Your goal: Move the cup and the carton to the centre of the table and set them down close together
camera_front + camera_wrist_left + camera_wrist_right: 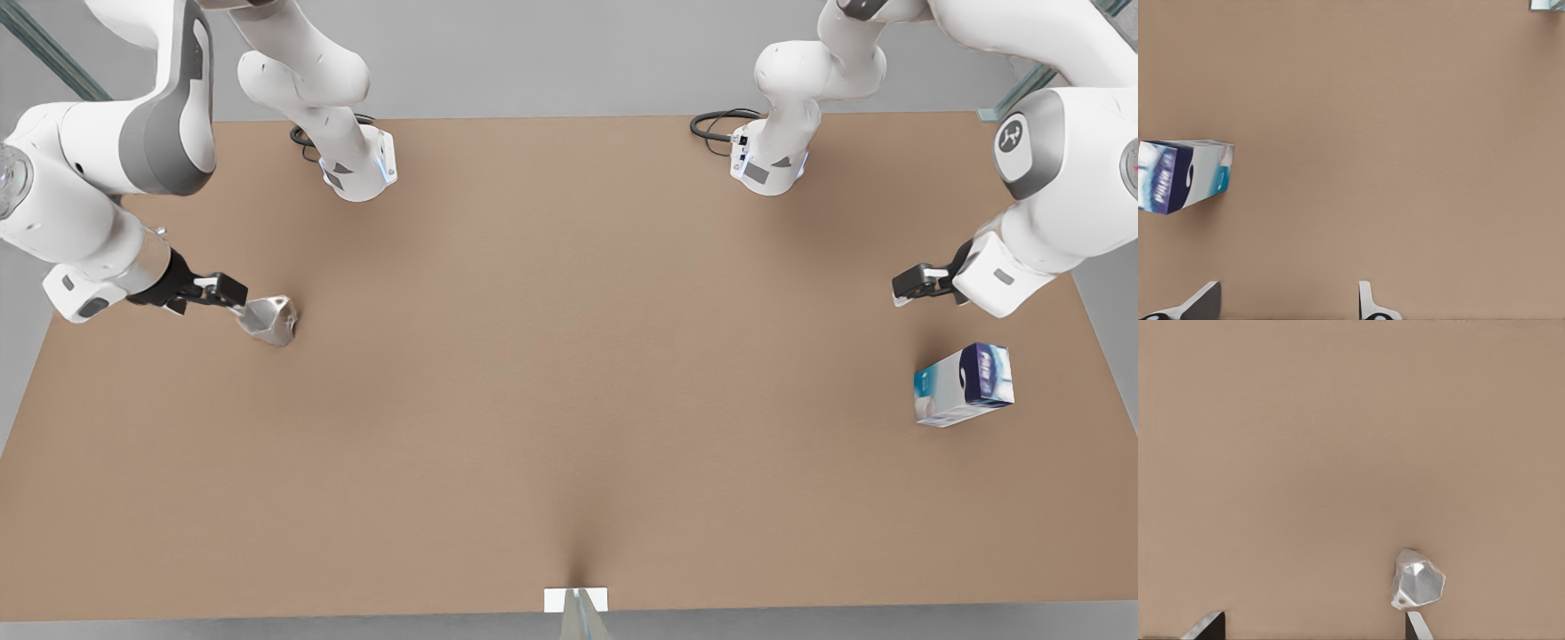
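Observation:
The small faceted silver cup (269, 320) rests on the brown table (569, 373) at the front view's left. My right gripper (222, 290) hovers right beside it, open; in the right wrist view the cup (1417, 583) lies just off one fingertip (1418, 627), not between the fingers. The white and light blue carton (965, 384) with its dark navy end lies near the table's edge at the front view's right. My left gripper (913, 286) hangs a little behind the carton, open and holding nothing. The carton (1185, 175) lies off to one side of the left gripper (1288, 310).
Both arm bases (360, 169) (769, 164) stand at the table's far edge, with black cables beside them. A small white tab (576, 600) marks the middle of the near edge. A wide stretch of bare tabletop lies between cup and carton.

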